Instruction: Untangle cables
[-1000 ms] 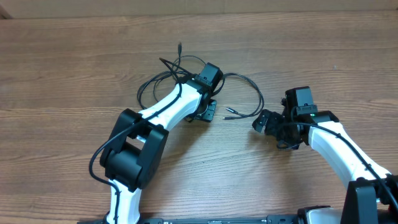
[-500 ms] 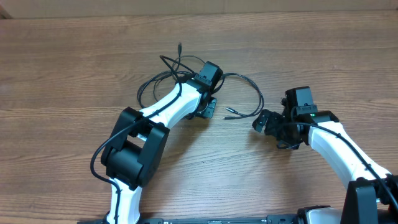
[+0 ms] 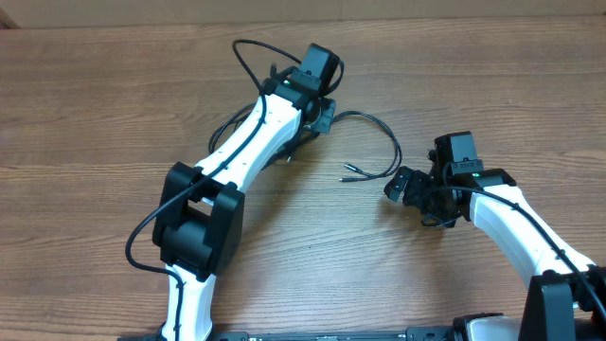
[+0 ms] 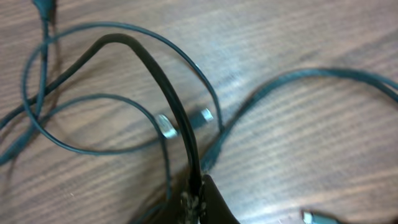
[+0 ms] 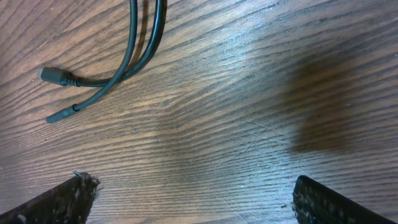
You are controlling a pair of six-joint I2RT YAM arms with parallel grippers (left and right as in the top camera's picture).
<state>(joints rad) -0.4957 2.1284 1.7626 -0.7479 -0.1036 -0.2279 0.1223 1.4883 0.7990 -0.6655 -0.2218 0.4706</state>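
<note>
We see the overhead view lit evenly and softly from above: the wooden table is bright, and only faint shadows lie close under the 2 arms. In the left wrist view the cables look soft and slightly blurred, the nearest cord out of focus, with a pale sheen on the wood at upper centre. In the right wrist view the grain is sharp, glare streaks the middle, 1 dark shadow patch sits at right, and the right gripper blurs at the 2 bottom corners.
</note>
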